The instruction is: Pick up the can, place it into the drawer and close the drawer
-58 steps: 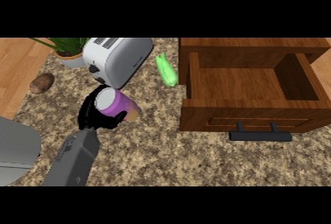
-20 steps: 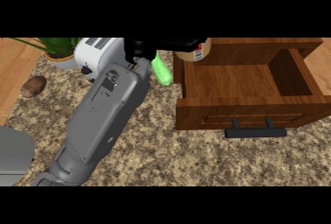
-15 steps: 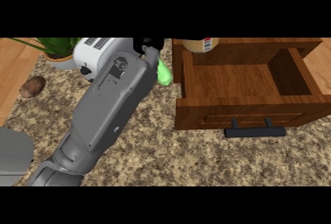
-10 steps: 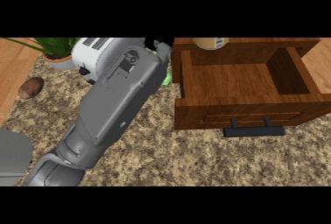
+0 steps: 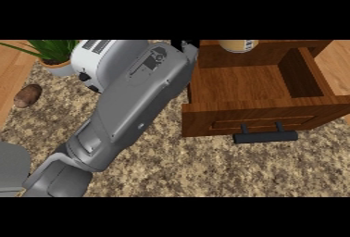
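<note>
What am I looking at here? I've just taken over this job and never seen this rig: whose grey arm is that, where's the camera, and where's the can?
The camera sits in the robot's head and looks steeply down at a speckled counter. The big grey shape is the robot's left forearm, reaching up from the lower edge towards the top. Its black hand barely shows at the top edge, so I cannot tell how its fingers stand. The right hand is not in view.

The wooden box on the right is the open drawer, with a dark handle in front. The can shows only as a pale bottom part at the top edge, over the drawer's back; whether it is held cannot be seen.

Behind the arm are a white toaster, a potted plant and a potato.
</note>
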Robot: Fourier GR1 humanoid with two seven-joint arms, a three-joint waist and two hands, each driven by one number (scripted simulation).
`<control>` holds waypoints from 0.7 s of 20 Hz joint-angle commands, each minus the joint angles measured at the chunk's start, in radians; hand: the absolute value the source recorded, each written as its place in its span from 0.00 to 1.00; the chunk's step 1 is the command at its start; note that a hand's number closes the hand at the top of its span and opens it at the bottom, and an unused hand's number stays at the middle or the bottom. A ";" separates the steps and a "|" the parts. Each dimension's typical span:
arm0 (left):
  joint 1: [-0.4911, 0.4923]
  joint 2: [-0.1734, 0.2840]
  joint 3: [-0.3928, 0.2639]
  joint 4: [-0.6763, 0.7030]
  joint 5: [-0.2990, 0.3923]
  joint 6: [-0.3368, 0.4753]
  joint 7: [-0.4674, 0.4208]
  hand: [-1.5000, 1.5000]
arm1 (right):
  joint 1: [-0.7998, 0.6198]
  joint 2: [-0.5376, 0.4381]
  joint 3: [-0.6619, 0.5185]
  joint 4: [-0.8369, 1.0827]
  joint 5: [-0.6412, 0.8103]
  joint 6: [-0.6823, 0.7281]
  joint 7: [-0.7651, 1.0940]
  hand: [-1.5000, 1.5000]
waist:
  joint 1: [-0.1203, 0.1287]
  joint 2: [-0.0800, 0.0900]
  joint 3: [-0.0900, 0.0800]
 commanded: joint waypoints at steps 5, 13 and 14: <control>-0.016 0.000 -0.107 0.099 0.142 0.027 -0.090 1.00 | -0.023 0.025 0.058 -0.033 0.038 -0.040 0.029 0.00 | -0.013 0.004 0.000; -0.062 0.000 -0.249 0.139 0.228 0.101 -0.068 1.00 | -0.048 0.023 0.066 -0.031 0.038 -0.024 0.045 0.00 | -0.032 0.008 0.001; -0.050 0.000 -0.232 0.175 0.227 0.065 -0.095 1.00 | -0.037 -0.011 0.012 0.024 0.007 0.012 0.007 0.00 | -0.027 0.007 0.001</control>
